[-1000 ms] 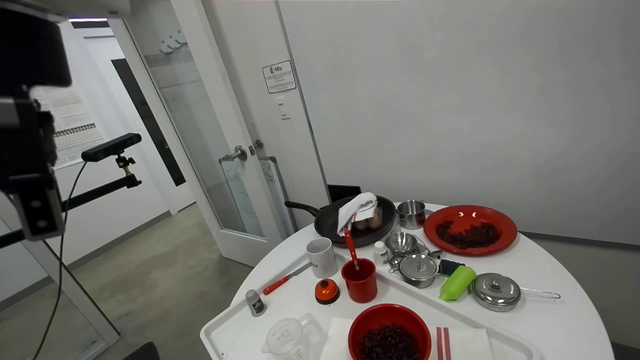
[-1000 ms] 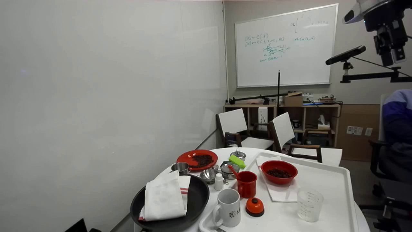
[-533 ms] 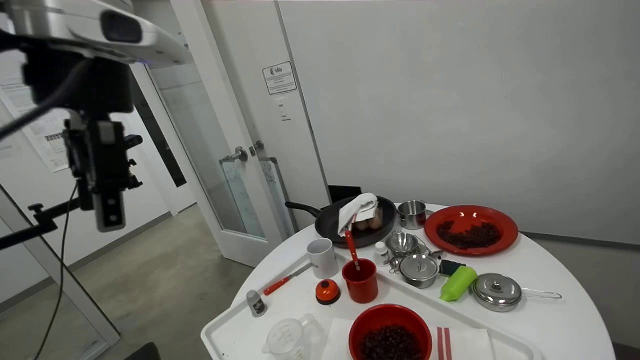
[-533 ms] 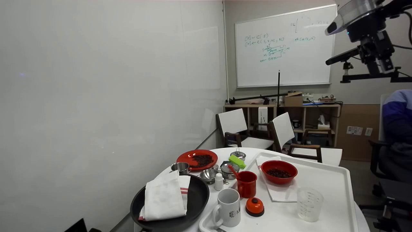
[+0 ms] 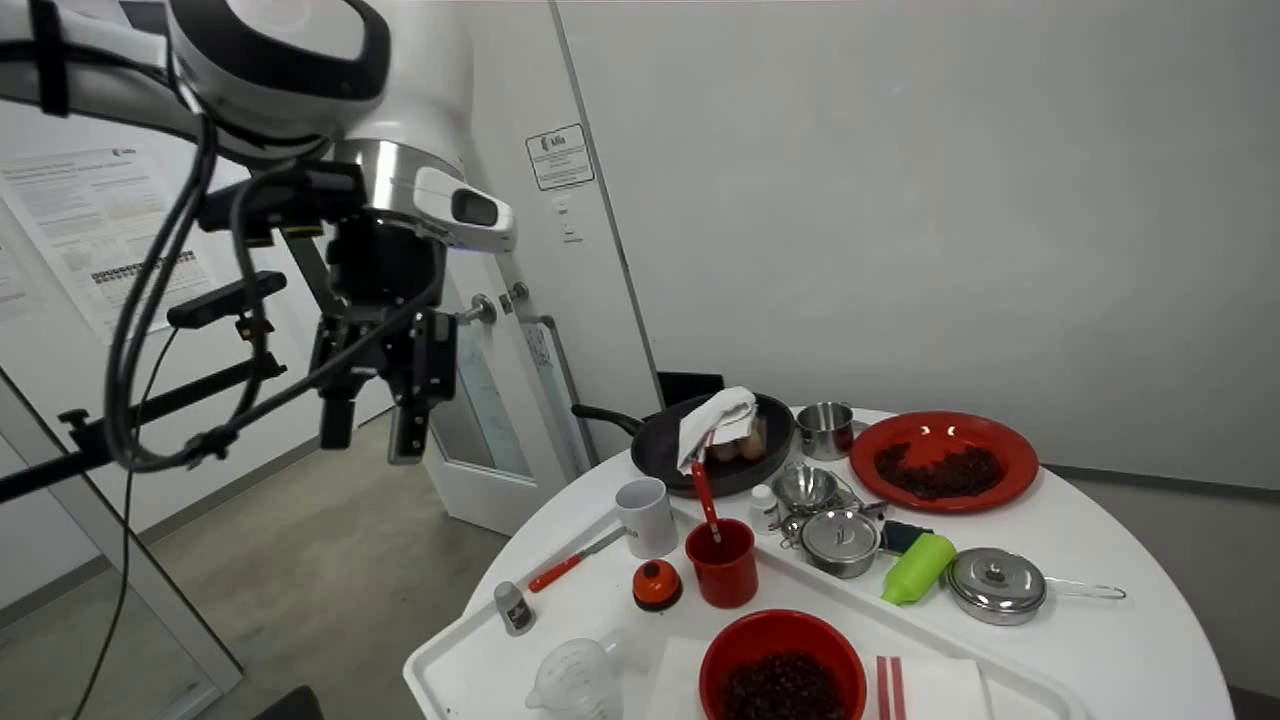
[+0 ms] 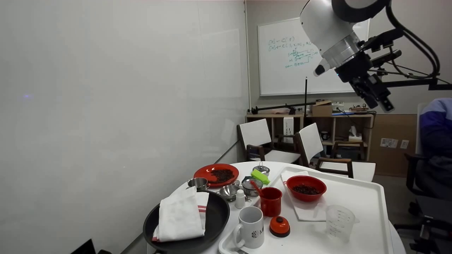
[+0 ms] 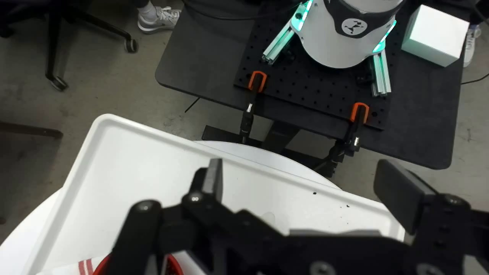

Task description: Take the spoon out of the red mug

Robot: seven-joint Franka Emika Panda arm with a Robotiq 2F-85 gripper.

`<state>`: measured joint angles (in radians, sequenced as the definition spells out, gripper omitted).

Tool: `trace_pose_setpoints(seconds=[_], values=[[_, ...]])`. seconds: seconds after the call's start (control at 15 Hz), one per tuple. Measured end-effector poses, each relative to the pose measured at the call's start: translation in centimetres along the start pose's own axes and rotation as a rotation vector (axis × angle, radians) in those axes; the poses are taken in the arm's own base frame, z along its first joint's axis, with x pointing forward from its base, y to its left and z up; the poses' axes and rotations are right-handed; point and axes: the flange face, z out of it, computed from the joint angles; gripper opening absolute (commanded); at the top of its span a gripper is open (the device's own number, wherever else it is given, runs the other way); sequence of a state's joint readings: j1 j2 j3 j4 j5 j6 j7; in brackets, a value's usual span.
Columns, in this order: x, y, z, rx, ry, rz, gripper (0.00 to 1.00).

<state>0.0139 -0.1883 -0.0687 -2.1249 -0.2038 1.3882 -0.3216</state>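
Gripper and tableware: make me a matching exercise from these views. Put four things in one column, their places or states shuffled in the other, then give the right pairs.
Things
1. spoon
2. gripper
3. black pan
4. red bowl

Places or states
A. has a white cloth in it
B. rises out of the red mug, its lower end hidden
C. holds small dark pieces
D. open, gripping nothing

Right pairs: 1-B; 2-D; 3-A; 4-C
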Motion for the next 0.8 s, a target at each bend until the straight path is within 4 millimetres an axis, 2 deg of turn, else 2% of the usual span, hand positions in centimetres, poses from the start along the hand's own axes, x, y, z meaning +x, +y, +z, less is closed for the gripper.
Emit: trace_pose_setpoints(seconds=[0.2,0.4,0.8], values=[[3.6,-1.1,-0.7,-0.042,0.025,0.005,1.0],[6.2,-2.9,-1.8,-0.086,0.098,0.02,1.0],[11.0,-7.1,-3.6,-0.189,0.334,0.206,1.0]])
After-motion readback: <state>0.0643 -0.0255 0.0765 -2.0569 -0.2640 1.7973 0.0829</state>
